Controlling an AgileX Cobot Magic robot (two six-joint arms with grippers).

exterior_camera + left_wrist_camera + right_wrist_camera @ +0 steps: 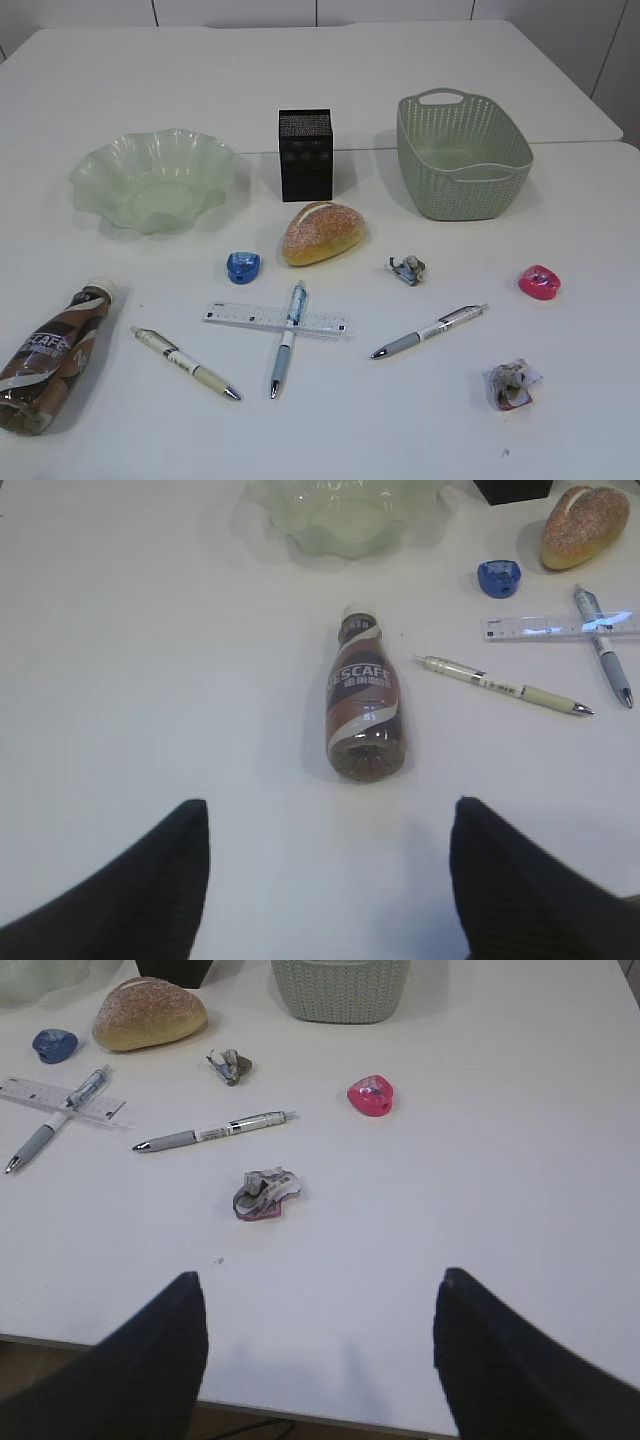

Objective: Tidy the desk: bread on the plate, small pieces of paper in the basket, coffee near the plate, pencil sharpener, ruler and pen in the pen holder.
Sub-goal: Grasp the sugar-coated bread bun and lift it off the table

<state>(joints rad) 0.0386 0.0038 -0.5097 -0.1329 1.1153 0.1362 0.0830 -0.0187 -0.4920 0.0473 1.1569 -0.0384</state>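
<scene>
Bread beside pen holder, seemingly apart

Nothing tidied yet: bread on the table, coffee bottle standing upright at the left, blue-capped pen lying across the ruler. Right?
One thing is wrong: the coffee bottle lies on its side, as the exterior and left wrist views show. The bread is on the table, and the blue-capped pen crosses the ruler.

Both tools agape, empty.
</scene>
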